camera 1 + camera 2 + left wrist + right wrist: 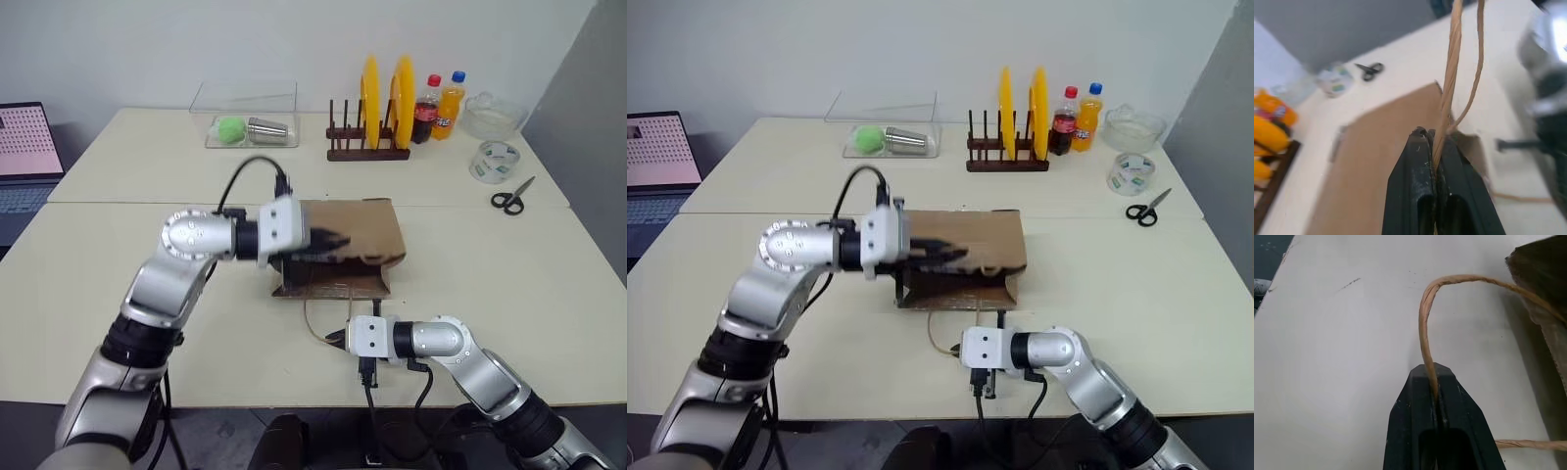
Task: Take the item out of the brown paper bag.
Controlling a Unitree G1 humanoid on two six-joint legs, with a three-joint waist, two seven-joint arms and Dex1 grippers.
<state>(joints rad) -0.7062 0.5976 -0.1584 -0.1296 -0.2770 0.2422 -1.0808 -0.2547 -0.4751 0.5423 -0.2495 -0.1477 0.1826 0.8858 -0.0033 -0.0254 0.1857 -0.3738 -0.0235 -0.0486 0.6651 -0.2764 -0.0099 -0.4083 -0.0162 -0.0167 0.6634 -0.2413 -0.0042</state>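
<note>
Up close, left gripper point(1434, 139) fingers pinched tight on one thin tan cord handle point(1449, 73); its loop runs past the picture's edge. Right gripper point(1434, 371) fingers likewise clamped on the other tan cord handle point(1425, 318), low over the cream table point(509, 274). Beyond both fingertips lies the creased brown paper bag point(367, 230), flat on the table; its inside is dark, contents not discernible.

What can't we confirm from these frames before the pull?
- Item inside the creased brown kraft paper bag: hidden; head views show the mouth dark and partly covered by the left end effector.
- Bag mouth: cut off at the picture's edge in the right wrist view, which shows the tan cord handle in the right end effector.
- Bag's near corner: blurred in the left wrist view.
</note>
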